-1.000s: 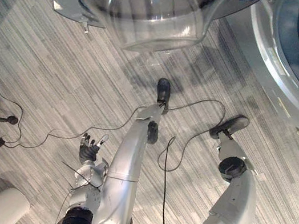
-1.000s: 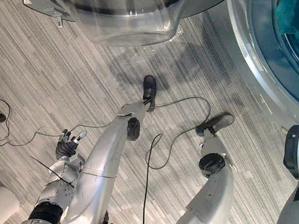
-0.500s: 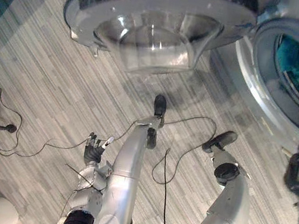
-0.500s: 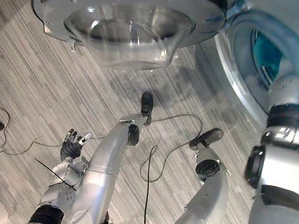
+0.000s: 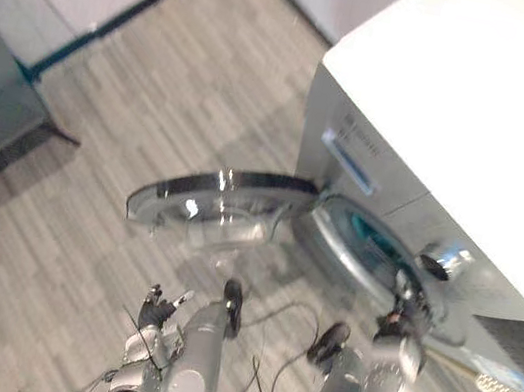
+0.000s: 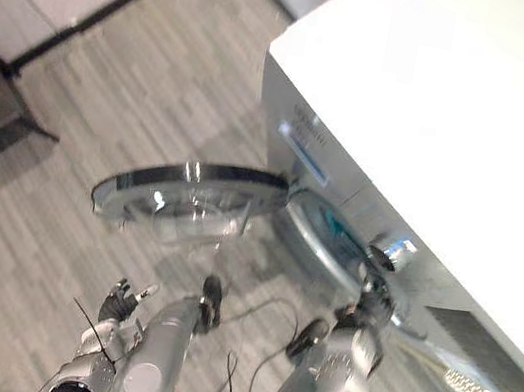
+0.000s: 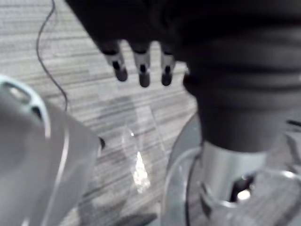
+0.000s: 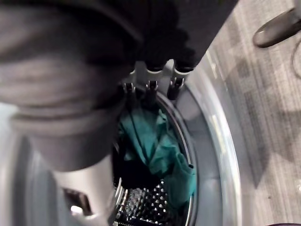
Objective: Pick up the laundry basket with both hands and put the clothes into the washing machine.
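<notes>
Reaching with the right hand (image 8: 151, 82) up to the round mouth of the washing machine (image 5: 478, 122), fingers (image 8: 175, 82) straight and side by side, curled round nothing. Pointing those dark tips in at the clothes (image 8: 162, 150), a blue-green heap lying inside the drum, just past the fingertips; hard to tell whether touching or a bit apart. Hiding the thumb behind the dark cover. Hanging the left hand (image 6: 119, 301) low over the floor (image 5: 101, 127), well apart from the mouth, fingers (image 7: 142, 70) straight and loose, holding nothing. Leaving the door (image 5: 225, 205) wide open beside the mouth, swung out upright to the side with its see-through bowl bulging sideways. Showing a blurry clear shape (image 7: 37, 141) close by the left hand, too hard to name. Peeking out of the mouth from the head's eyes as just a thin strip of blue-green, with most of the heap hidden by the rim. Cut off at the edge on the far side of the machine.
</notes>
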Robot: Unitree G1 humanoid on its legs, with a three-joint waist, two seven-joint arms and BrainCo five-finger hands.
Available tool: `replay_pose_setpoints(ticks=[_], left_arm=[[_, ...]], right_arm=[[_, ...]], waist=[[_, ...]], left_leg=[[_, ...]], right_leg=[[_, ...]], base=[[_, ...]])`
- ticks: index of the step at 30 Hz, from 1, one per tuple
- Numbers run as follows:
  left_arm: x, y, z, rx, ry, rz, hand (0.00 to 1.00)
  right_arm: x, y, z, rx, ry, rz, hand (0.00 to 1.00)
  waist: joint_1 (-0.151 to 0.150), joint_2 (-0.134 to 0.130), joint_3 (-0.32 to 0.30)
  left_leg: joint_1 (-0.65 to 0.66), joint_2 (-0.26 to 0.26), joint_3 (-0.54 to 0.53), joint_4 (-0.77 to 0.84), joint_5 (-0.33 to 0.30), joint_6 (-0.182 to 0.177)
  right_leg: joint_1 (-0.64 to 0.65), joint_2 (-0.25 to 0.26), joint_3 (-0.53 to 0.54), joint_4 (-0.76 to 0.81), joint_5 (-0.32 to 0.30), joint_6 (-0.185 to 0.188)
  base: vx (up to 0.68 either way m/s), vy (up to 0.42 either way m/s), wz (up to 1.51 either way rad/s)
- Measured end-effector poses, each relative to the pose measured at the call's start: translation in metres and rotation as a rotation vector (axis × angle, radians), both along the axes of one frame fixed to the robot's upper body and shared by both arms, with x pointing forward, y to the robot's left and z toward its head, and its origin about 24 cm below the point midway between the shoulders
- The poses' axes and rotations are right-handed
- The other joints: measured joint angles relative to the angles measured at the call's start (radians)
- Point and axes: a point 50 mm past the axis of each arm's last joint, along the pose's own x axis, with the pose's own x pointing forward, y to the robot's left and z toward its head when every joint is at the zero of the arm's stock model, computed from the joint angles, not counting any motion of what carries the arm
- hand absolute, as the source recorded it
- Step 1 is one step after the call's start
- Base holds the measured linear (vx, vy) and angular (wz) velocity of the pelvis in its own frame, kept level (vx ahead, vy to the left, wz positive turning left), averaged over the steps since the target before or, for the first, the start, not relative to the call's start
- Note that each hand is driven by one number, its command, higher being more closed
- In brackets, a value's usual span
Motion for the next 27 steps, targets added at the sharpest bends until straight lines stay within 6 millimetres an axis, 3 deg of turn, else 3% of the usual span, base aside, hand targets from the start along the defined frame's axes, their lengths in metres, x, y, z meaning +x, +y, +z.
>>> replay_pose_setpoints(ticks=[1, 3, 5, 8, 11, 18, 23, 27], left_arm=[[-0.013, 0.002, -0.007, 0.0, 0.043, 0.011, 0.0], [-0.03, 0.01, -0.015, 0.002, 0.102, 0.034, 0.0], [-0.051, 0.015, -0.026, -0.003, 0.182, 0.042, 0.0], [-0.071, 0.018, -0.035, -0.028, 0.253, 0.076, 0.0], [-0.097, 0.016, -0.044, -0.049, 0.34, 0.107, 0.0], [-0.118, 0.015, -0.046, -0.061, 0.371, 0.117, 0.0], [-0.107, 0.033, -0.014, -0.012, 0.141, 0.208, 0.0], [-0.075, 0.034, 0.022, 0.007, -0.095, 0.211, 0.0]], right_arm=[[-0.024, -0.003, -0.019, 0.019, 0.081, -0.024, 0.0], [-0.056, -0.007, -0.043, 0.06, 0.193, -0.069, 0.0], [-0.109, -0.01, -0.076, 0.134, 0.379, -0.135, 0.0], [-0.153, -0.003, -0.1, 0.242, 0.556, -0.176, 0.0], [-0.185, 0.009, -0.113, 0.36, 0.666, -0.226, 0.0], [-0.187, -0.007, -0.112, 0.358, 0.672, -0.272, 0.0], [-0.162, -0.009, -0.11, 0.334, 0.631, -0.213, 0.0], [-0.142, -0.028, -0.103, 0.23, 0.628, -0.129, 0.0]], waist=[[-0.018, -0.02, -0.041], [-0.04, -0.035, -0.097], [-0.05, -0.048, -0.158], [-0.07, -0.042, -0.208], [-0.071, -0.012, -0.263], [-0.069, 0.017, -0.309], [-0.058, 0.014, -0.304], [-0.016, 0.082, -0.268]], left_leg=[[0.045, -0.005, 0.011, -0.037, 0.002, -0.005], [0.092, -0.007, 0.02, -0.077, 0.007, -0.012], [0.175, -0.012, 0.043, -0.143, 0.017, -0.026], [0.249, -0.02, 0.048, -0.214, 0.035, -0.042], [0.312, -0.023, 0.049, -0.279, 0.055, -0.06], [0.369, -0.015, -0.001, -0.313, 0.076, -0.077], [0.303, 0.016, -0.068, -0.189, 0.078, -0.08], [0.225, 0.024, -0.191, -0.056, 0.099, -0.093]], right_leg=[[0.037, 0.005, 0.0, -0.032, 0.004, 0.01], [0.083, 0.024, -0.001, -0.09, 0.023, 0.017], [0.16, 0.052, 0.0, -0.181, 0.053, 0.023], [0.229, 0.073, -0.003, -0.259, 0.074, 0.032], [0.297, 0.107, -0.004, -0.353, 0.11, 0.034], [0.422, 0.157, -0.052, -0.483, 0.151, 0.026], [0.459, 0.193, -0.075, -0.531, 0.166, -0.003], [0.462, 0.193, -0.109, -0.488, 0.135, -0.012]], base=[[0.15, -0.016, -0.18], [0.16, -0.011, -0.2], [0.16, -0.006, -0.27], [0.11, -0.013, -0.15], [0.08, -0.039, -0.12], [0.01, -0.054, 0.14], [-0.1, -0.082, 0.17], [-0.14, -0.009, 0.28]])
